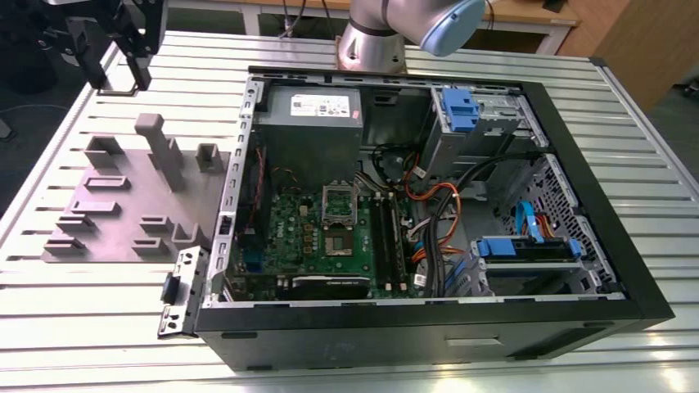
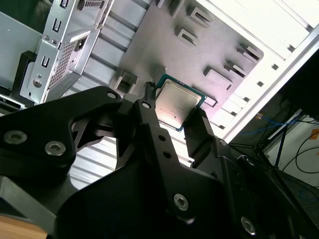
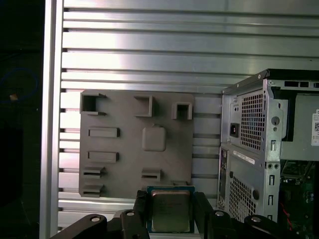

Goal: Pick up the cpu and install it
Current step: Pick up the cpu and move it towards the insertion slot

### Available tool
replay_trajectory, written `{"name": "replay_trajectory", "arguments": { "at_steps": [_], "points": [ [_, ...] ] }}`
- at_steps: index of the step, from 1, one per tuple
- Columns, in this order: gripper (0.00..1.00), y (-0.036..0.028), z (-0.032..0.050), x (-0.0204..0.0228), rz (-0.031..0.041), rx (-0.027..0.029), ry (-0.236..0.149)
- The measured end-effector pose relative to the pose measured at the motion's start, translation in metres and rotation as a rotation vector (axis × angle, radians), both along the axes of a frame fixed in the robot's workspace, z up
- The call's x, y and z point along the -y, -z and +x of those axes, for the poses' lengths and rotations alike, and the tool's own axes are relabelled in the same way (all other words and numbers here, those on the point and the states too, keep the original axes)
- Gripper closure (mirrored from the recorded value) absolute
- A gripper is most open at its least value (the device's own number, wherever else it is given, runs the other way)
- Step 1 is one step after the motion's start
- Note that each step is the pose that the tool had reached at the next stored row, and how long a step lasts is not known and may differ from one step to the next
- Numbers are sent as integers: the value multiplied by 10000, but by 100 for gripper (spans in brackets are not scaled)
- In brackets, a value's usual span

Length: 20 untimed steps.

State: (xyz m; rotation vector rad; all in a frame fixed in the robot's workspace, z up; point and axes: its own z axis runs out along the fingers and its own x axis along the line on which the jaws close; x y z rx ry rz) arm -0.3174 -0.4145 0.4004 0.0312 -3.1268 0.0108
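The pincer (image 2: 175, 110) is clamped on the cpu (image 2: 178, 99). Its two black fingers (image 2: 149, 94) press against opposite edges of the chip. The dull silver-grey metal top, ringed by a green border, faces both wrist views, and the first wrist view shows the same grip, pincer (image 3: 170, 209) on cpu (image 3: 170, 213).

Beyond the chip lies the grey plastic tray (image 3: 129, 164), flat on the slatted metal tabletop (image 3: 149, 50). It carries raised brackets and a tall post with a rounded square top (image 3: 153, 138). The chip is held apart from the tray.

In the exterior view the pincer (image 1: 118, 78) hangs over the tabletop (image 1: 65, 327) at about twelve o'clock from the tray (image 1: 110, 188). It sits at about ten o'clock from the open computer case (image 1: 590, 164), which lies on its side just beside the tray.

Inside the case the green motherboard (image 1: 306, 229) lies flat, with the metal socket frame (image 1: 339, 201) near its middle, well apart from the held chip. The arm's base (image 1: 372, 41) stands at twelve o'clock from the case.
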Motion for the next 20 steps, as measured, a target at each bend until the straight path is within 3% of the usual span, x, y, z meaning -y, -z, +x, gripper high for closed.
{"name": "replay_trajectory", "arguments": {
  "at_steps": [20],
  "points": [
    [53,0,190,0,0,0,0]
  ]
}}
